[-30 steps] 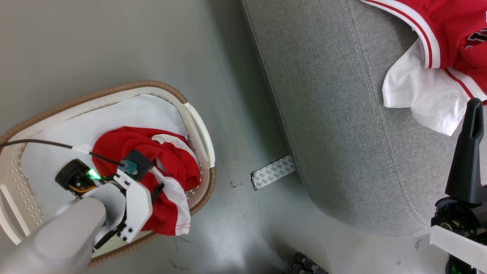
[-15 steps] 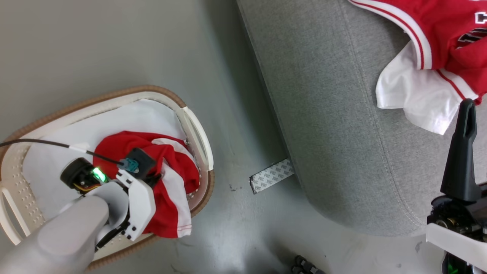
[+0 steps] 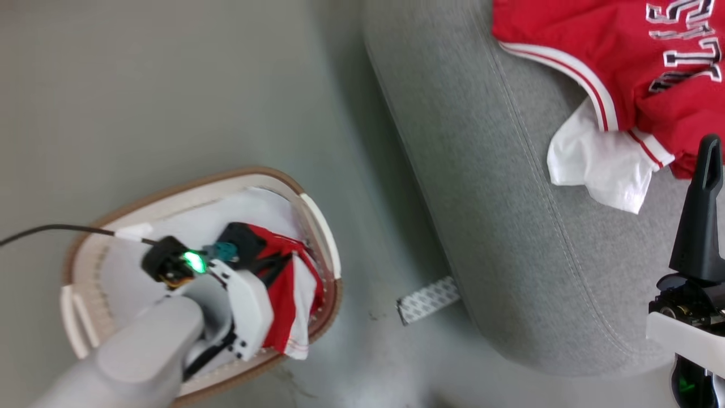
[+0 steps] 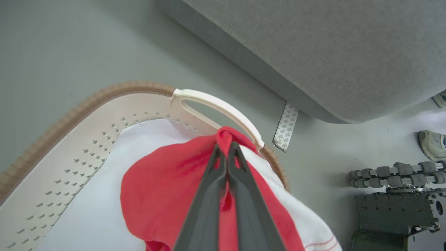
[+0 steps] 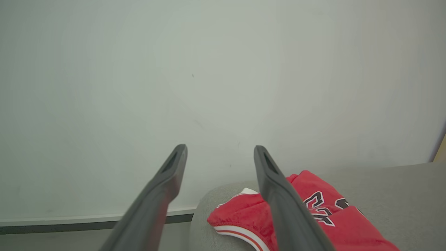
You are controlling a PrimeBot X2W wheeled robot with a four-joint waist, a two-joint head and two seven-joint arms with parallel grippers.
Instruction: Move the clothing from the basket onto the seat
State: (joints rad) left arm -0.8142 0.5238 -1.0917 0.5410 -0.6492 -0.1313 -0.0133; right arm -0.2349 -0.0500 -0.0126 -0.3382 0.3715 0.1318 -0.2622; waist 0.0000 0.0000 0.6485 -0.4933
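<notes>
Head cam has swung since a second ago, so the whole frame is shifted. Large grey fabric sofa with rounded edges (image 3: 510, 226) spans 1 to 4 o'clock in head view. Glossy grey-green floor (image 3: 170, 85) takes the rest. Plain pale wall (image 5: 209, 69) stands behind the sofa in right wrist view.

Small oval off-white perforated plastic basket with brown rim (image 3: 198, 184) sits on the floor at 8 o'clock, apart from the sofa. Red jersey with white striped trim and lettering (image 3: 578, 51) lies on the sofa at 1 o'clock, with a plain white fabric piece (image 3: 600, 170) poking out at its 6 o'clock edge.

In the basket, white fabric (image 3: 122, 277) lines the bottom. Red garment with white panel (image 3: 282, 294) is on the 4 o'clock side. It was spread out before and is now bunched into a peak.

Left gripper (image 4: 227, 145) is clamped tight on that peak, next to the basket handle. Right gripper (image 5: 220, 150) is at 4 o'clock over the sofa, fingers wide apart, holding nothing. Grey patterned strip (image 3: 429, 298) lies on the floor at the sofa base, 5 o'clock.
</notes>
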